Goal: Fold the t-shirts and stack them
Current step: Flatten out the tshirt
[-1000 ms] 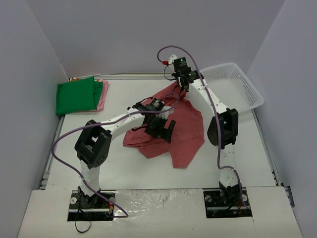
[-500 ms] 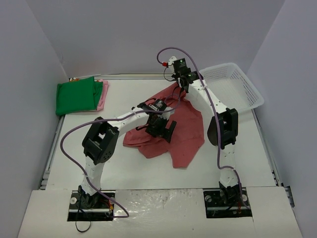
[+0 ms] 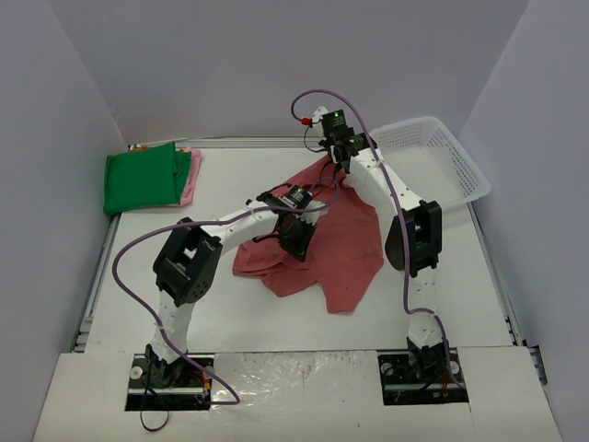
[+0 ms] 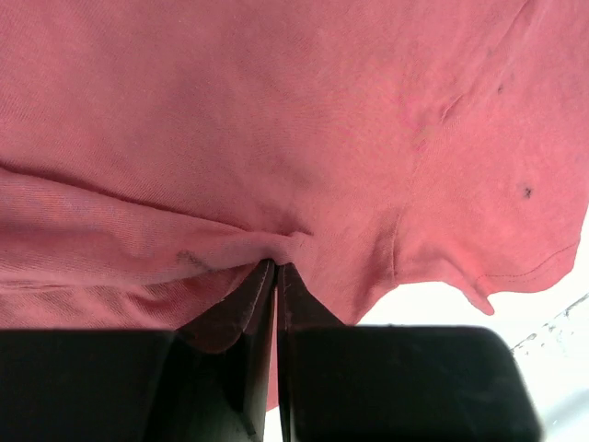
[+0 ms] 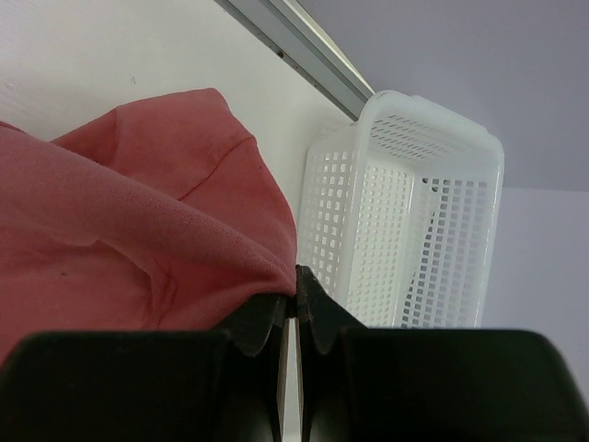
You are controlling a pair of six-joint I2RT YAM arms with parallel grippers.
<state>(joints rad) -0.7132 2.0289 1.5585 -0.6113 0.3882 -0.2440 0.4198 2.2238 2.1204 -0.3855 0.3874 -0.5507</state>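
Table (image 3: 451,295); jaws tight on red t-shirt (image 3: 348,256)

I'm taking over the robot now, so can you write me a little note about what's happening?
Left end effector: shut, pinching the large dusty-red cloth t-shirt near its middle.
Right end effector: shut on that shirt's far edge, near the white plastic mesh basket.
Done: the bright green cloth t-shirt lies folded on the pale pink cloth t-shirt, far left corner.
Left to do: fold the rumpled red shirt and add it to that stack.
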